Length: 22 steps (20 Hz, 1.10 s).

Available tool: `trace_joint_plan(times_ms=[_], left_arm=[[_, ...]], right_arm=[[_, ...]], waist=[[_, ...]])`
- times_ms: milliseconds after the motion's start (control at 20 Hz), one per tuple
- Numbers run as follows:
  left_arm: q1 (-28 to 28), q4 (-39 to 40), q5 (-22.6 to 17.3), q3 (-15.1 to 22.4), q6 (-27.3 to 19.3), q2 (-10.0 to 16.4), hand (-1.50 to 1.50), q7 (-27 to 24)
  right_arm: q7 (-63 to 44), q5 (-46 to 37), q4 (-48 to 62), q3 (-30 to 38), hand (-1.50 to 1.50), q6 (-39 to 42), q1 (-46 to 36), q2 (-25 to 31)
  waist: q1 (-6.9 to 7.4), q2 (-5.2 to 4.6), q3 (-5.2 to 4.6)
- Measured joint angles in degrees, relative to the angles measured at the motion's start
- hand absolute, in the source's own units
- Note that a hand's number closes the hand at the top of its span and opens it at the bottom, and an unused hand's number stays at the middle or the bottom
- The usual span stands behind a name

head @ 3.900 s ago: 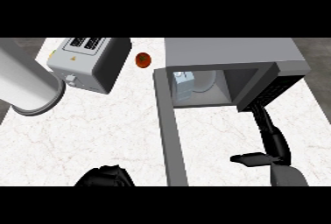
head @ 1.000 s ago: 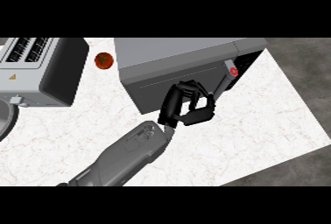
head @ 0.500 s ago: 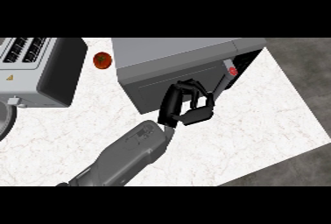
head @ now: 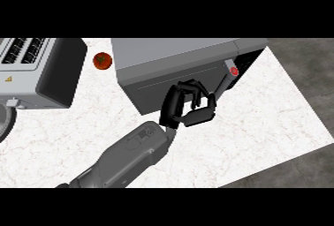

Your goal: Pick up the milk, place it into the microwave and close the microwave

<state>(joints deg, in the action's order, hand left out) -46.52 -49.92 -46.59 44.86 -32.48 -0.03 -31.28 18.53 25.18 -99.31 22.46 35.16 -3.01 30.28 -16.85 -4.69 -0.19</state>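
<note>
The grey microwave [head: 176,55] stands at the back of the white counter, and its dark door [head: 150,90] looks shut. No milk shows; it cannot be seen behind the door. My left hand [head: 186,106] rests against the right part of the door front, just left of the panel with the red button [head: 233,70]. Its fingers are curled and hold nothing. The grey forearm [head: 127,154] runs in from the lower left. My right hand is out of view.
A silver toaster [head: 39,70] stands at the far left, with a red tomato [head: 102,60] between it and the microwave. The counter's edge [head: 306,119] runs diagonally at the right, with dark floor beyond. A curved grey rim [head: 5,123] shows at the left border.
3.9 s ago the door stood open with the milk inside and the right hand nearby. Now the door is shut with my left hand on it. Over the last second, almost nothing moved.
</note>
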Motion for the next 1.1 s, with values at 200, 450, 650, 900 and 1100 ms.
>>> trace_joint_plan(times_ms=[200,450,650,900,1100], left_arm=[[-0.4,0.5,-1.3,0.6,0.4,0.0,1.50,-1.3],[-0.6,0.9,-2.7,1.1,0.4,0.0,1.50,-3.2],[-0.7,1.2,-3.7,1.3,0.2,0.0,1.50,-4.7],[-1.1,1.5,-4.9,1.9,0.1,0.0,1.50,-5.8],[-1.2,1.7,-5.9,2.1,-0.1,0.0,1.50,-6.8]], right_arm=[[-0.5,0.8,1.1,1.1,-1.50,0.0,-1.4,1.4],[-0.9,1.3,2.3,2.1,-1.50,0.0,-2.8,2.9],[-0.9,1.8,3.5,3.0,-1.50,0.5,-3.7,4.3],[-1.1,1.4,4.8,4.3,-1.50,0.9,-5.0,6.7],[-0.9,0.8,5.8,5.2,-1.50,1.4,-5.8,8.6]], waist=[[0.14,-0.06,0.07],[0.06,-0.16,0.15],[-0.10,-0.24,0.23],[-0.04,-0.35,0.27],[-0.20,-0.35,0.33]])
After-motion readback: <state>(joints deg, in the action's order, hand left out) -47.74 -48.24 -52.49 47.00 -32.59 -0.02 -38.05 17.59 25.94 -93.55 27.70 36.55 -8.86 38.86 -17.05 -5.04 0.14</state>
